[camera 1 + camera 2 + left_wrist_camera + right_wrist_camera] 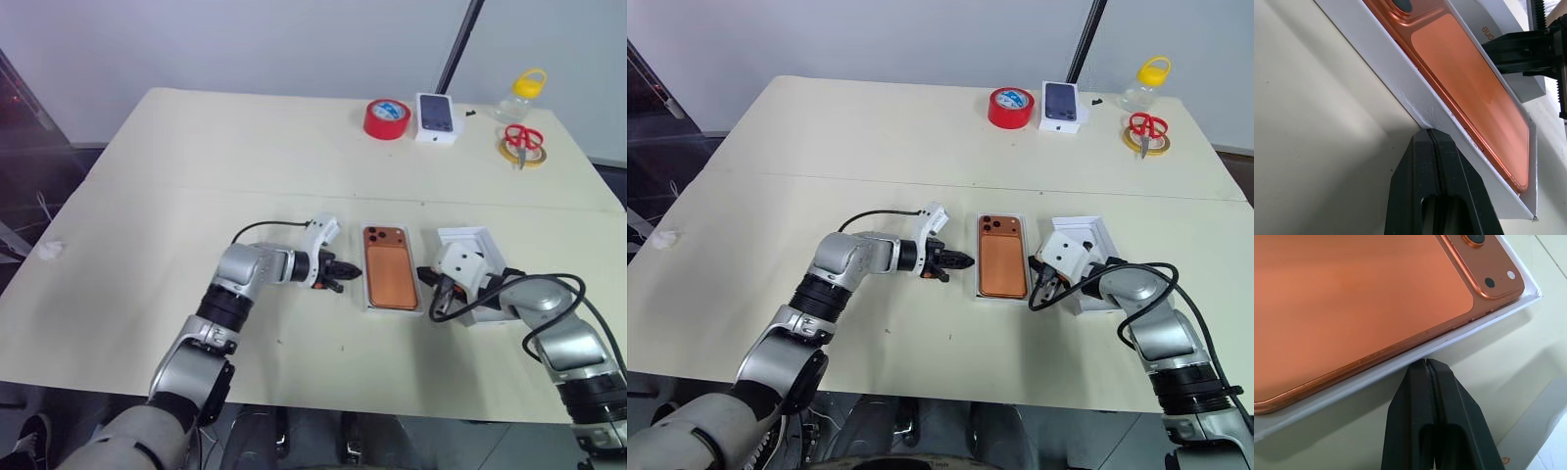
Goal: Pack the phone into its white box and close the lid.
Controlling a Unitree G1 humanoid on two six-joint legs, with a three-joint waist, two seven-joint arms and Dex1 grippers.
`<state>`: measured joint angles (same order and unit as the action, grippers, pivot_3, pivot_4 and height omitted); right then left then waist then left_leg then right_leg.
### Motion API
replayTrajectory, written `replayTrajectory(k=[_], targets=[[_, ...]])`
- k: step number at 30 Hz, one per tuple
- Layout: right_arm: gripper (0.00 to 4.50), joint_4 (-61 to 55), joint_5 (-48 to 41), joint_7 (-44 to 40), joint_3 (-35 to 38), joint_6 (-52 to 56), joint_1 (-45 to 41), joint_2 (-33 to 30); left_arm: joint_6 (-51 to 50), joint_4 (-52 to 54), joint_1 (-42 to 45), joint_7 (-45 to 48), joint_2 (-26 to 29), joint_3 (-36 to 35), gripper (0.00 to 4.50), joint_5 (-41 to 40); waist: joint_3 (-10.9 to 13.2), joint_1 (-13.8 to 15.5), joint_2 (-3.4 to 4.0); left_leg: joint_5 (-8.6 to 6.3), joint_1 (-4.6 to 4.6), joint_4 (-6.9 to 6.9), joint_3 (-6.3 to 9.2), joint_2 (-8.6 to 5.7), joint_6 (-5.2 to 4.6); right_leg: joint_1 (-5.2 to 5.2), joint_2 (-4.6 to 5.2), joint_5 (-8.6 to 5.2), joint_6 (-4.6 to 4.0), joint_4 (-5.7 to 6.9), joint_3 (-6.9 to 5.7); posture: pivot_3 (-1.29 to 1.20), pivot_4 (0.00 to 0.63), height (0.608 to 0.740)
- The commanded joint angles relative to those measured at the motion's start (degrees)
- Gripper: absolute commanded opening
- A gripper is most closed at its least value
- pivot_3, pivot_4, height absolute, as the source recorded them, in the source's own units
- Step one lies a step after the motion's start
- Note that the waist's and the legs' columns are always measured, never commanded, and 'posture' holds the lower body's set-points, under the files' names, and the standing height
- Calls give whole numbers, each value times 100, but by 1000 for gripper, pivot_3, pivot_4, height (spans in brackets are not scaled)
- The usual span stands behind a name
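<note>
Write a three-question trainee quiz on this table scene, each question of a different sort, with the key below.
1. True or false: the flat copper-orange phone lies inside the shallow white cardboard box, camera side up.
2. Which thing sits under the right arm, beside the box? A) a red tape roll B) the deeper white cardboard lid C) scissors
3. Fill in: the black fingers of both the left gripper and the right gripper are ____.

Key
1. True.
2. B; the red tape roll and the red-handled scissors lie at the table's far side.
3. Shut, one on each long side of the box.
</note>
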<state>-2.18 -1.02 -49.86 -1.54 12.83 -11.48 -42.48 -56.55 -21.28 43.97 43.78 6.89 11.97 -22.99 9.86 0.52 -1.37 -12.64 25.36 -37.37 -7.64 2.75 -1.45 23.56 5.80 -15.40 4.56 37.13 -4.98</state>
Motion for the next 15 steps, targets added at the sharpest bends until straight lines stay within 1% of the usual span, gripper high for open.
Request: replayTrajectory(k=[1,5,6,7,9,10,13,14,15], targets=[[44,-55,-29,-4,19,-301,15,-23,121,204,-72,89,123,-35,0,16,0,-12,0,0,0,0,0,0,0,0,-1,0,0,0,0,0,150,733],[44,-120,-214,-45,305,-232,102,-145,383,106,16,59,339,-329,0,7,0,-24,0,0,0,0,0,1,0,1,-2,0,0,2,0,0,150,733],[44,-188,-431,-93,490,-10,99,-169,328,200,33,146,421,-490,0,-145,1,-25,1,1,0,0,0,1,1,2,-2,0,0,3,0,0,150,733],[10,-260,-645,-113,677,230,88,-181,259,340,27,251,508,-584,253,-268,2,-20,2,1,1,0,0,1,1,2,-2,1,0,3,0,0,150,733],[528,-408,-818,-32,981,472,81,-263,584,711,-94,500,769,-543,844,-226,4,-18,4,1,3,0,0,1,1,4,-1,1,0,4,0,0,150,733],[764,-526,-921,-27,1114,578,119,-294,706,830,-148,577,877,-565,1216,-226,4,-15,6,1,4,0,0,1,1,4,0,1,0,3,0,0,150,733],[2229,-868,-1352,4,1479,1000,254,-258,1056,1112,-318,887,1136,-695,2709,-331,3,2,7,1,2,1,0,1,2,3,3,0,-1,2,0,0,150,733],[2704,-944,-1423,90,1560,1120,317,-207,1164,1211,-387,993,1219,-764,3123,-375,3,5,7,1,1,1,0,1,2,2,3,0,-1,2,0,0,150,733],[3282,-1012,-1409,179,1602,1158,419,-183,1406,1348,-495,1180,1324,-806,3677,-396,3,6,7,0,1,2,0,2,2,2,3,0,-2,2,0,0,150,733]])
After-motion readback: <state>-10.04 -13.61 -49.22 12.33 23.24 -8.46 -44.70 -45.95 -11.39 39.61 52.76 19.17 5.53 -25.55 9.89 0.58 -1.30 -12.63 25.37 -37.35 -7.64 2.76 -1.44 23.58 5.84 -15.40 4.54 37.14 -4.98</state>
